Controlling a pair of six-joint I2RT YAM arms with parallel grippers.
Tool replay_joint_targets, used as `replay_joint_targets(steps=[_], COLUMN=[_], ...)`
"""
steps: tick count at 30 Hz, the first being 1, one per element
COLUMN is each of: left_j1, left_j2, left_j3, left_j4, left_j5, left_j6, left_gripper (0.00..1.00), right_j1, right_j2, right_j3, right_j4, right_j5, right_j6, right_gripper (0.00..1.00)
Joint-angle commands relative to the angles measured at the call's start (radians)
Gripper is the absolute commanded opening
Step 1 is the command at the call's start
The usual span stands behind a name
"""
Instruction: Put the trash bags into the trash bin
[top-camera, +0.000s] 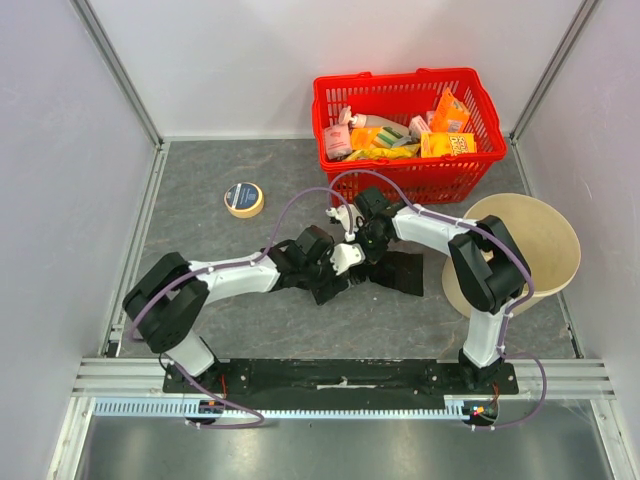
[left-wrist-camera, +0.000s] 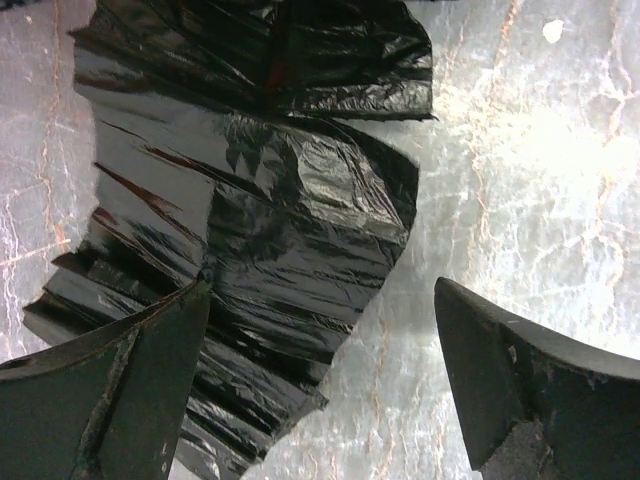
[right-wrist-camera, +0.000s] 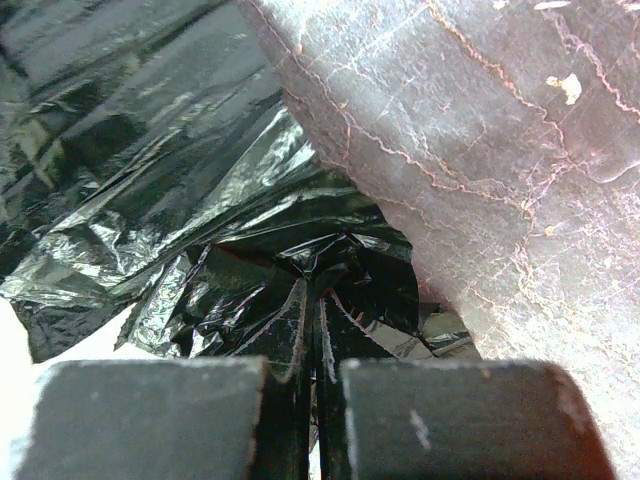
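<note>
I have the left gripper (left-wrist-camera: 320, 290) spread wide over the trash bags (left-wrist-camera: 270, 200) mid-bench and the right gripper (right-wrist-camera: 318, 365) clenched on them, trash bin (top-camera: 550, 235) at the right edge.

tape roll (top-camera: 244, 199) lies left of red basket (top-camera: 400, 181).

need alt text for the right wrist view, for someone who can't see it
The right pincer is shut on a pinched fold of crumpled, glossy black trash bag, seen close up from just behind it. The rest of the bag spreads up and to the left, and the grey marbled table fills the right side.
</note>
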Motion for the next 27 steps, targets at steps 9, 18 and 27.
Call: replay_joint_targets(steps=[9, 18, 27], left_j1=[-0.007, -0.009, -0.007], left_j2=[0.099, 0.118, 0.043], left_j3=[0.046, 0.064, 0.042], left_j4=[0.161, 0.146, 0.088], left_j5=[-0.075, -0.076, -0.078], left_j6=[0.067, 0.068, 0.099], left_gripper=[0.80, 0.23, 0.02], right_j1=[-0.015, -0.016, -0.016], right_j2=[0.062, 0.058, 0.059], right_j3=[-0.024, -0.037, -0.057], right_j4=[-0.044, -0.045, -0.044], right_j5=[-0.014, -0.009, 0.104], right_j6=[-0.002, -0.005, 0.007], right_gripper=[0.00, 0.00, 0.00])
